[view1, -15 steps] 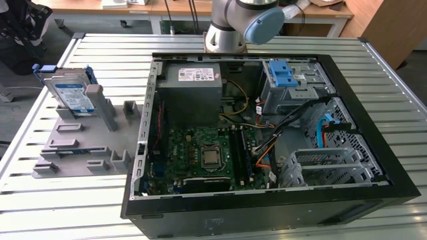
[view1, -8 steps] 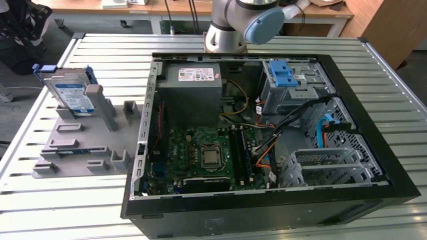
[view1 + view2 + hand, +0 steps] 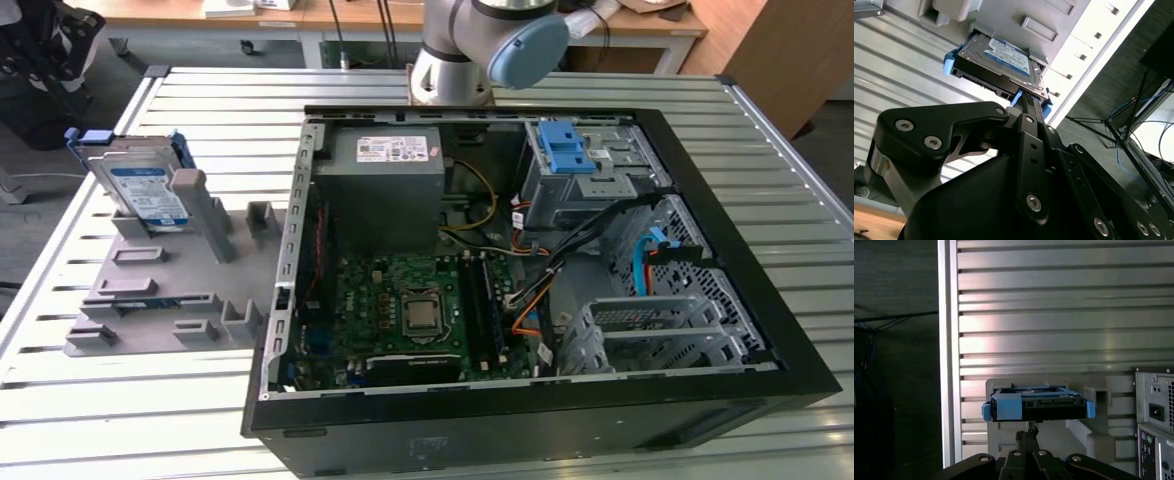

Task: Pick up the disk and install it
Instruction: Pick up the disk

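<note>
Arm [image 3: 461, 60] bent at elbow; hand [image 3: 1026, 433] fingers pressed tog., pointing down.

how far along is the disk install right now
Done: nothing that shows. The disk stands in its grey holder on the table, outside the open computer case. In hand: in both wrist views the gripper is close up to the disk's blue-framed edge; whether it touches, I cannot tell. Left: both the pickup and the install.

The disk [image 3: 989, 65] carries a white-and-blue label [image 3: 1013, 56], its print too small to read. The power-supply box [image 3: 387, 200] bears a white sticker [image 3: 395, 150], seemingly printed, likewise illegible.
</note>
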